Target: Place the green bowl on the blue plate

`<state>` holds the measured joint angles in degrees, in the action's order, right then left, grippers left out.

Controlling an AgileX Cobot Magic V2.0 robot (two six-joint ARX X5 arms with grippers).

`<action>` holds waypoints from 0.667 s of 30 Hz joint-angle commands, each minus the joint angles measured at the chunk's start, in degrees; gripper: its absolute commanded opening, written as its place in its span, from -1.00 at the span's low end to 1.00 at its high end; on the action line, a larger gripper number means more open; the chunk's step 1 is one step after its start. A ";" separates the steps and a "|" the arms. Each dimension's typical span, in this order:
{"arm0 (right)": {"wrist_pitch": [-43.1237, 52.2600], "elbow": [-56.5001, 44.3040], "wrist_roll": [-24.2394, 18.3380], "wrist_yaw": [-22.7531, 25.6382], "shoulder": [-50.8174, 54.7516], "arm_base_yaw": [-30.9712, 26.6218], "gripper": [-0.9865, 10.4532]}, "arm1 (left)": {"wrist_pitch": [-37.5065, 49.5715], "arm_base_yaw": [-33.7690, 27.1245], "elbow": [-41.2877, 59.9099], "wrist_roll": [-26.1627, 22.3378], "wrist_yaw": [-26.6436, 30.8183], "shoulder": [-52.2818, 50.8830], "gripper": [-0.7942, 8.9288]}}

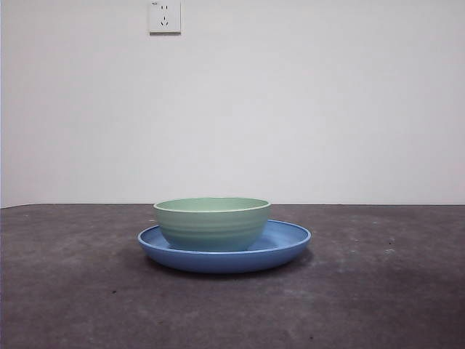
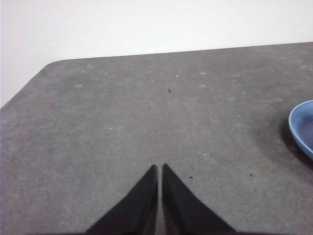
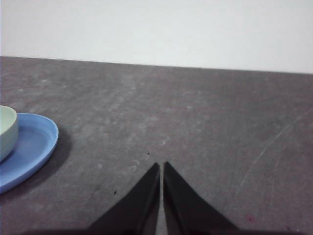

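On the dark grey table (image 1: 73,291), about in the middle between its side edges and some way back from the near edge, the blue plate (image 1: 290,240) lay flat. Inside the plate stood the green bowl (image 1: 211,224), upright, with its opening up. The bowl rested on the floor of the plate and sat a little toward one side of it, so that more blue rim showed on the other side. Behind the far edge of the table was a white wall (image 1: 327,109) with a white socket (image 1: 165,16) high on it.

Neither arm appeared in the front view. The left gripper (image 2: 160,169) hung over bare table, its two black jaws pressed together and holding nothing; only an edge of the plate showed at the side of its wrist view. The right gripper (image 3: 161,166) also had its jaws closed together, empty, over bare table, well apart from the plate and the bowl.
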<state>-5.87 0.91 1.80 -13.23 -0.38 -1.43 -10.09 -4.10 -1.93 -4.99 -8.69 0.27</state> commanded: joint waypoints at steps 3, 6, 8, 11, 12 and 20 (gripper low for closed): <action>-3.50 -0.31 1.01 0.22 0.17 0.17 -0.82 | -0.59 0.00 1.14 0.35 0.15 -0.09 -0.81; -3.50 -0.31 2.60 -0.22 0.17 0.17 -0.82 | -0.59 0.00 1.14 0.35 0.15 -0.09 -0.81; -3.26 -0.31 4.92 -0.39 0.17 0.17 -0.82 | -0.59 -0.02 1.14 0.35 0.15 -0.09 -0.81; -3.17 -0.31 5.05 -0.24 0.17 0.17 -0.82 | -0.59 -0.02 1.14 0.35 0.15 -0.09 -0.81; -3.15 -0.31 5.05 -0.24 0.17 0.15 -0.82 | -0.59 0.00 1.14 0.35 0.15 -0.09 -0.81; -3.17 -0.26 5.03 -0.24 0.17 0.17 -0.82 | -0.59 -0.02 1.14 0.35 0.15 -0.09 -0.81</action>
<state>-8.97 0.95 6.22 -13.43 -0.36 -1.43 -10.09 -4.10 -1.93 -4.99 -8.69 0.27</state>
